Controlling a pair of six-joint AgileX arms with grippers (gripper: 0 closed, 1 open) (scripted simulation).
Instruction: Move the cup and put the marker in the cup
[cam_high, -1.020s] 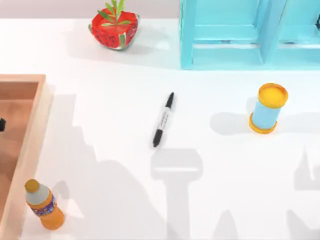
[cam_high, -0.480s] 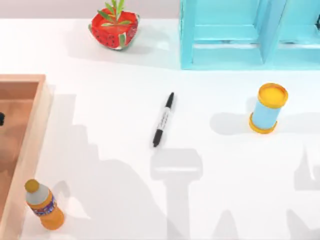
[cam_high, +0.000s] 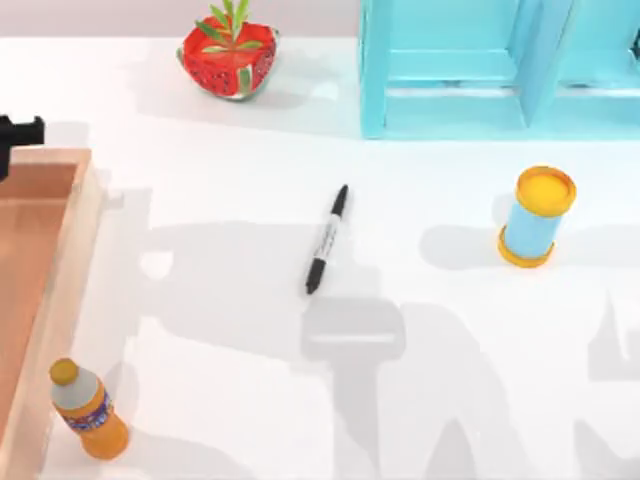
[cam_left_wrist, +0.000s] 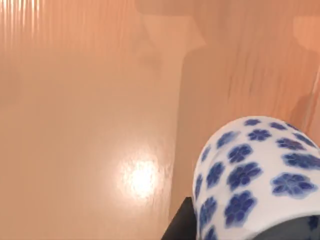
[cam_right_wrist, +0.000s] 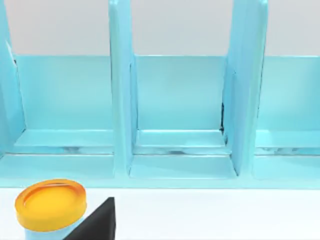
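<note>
Gripping the cup, judging by its nearness in the wrist view, the left tool hangs over the tray. Marker lies mid-desk, untouched; placing and insertion remain. Right tool's state: cannot tell.

A light-blue rack stands along the back of the white table, its upright dividers splitting it into open compartments with raised floors. Nearer the camera, the yellow top of a light-blue cylinder stands on the table, and just beside it a dark finger of the right gripper shows
</note>
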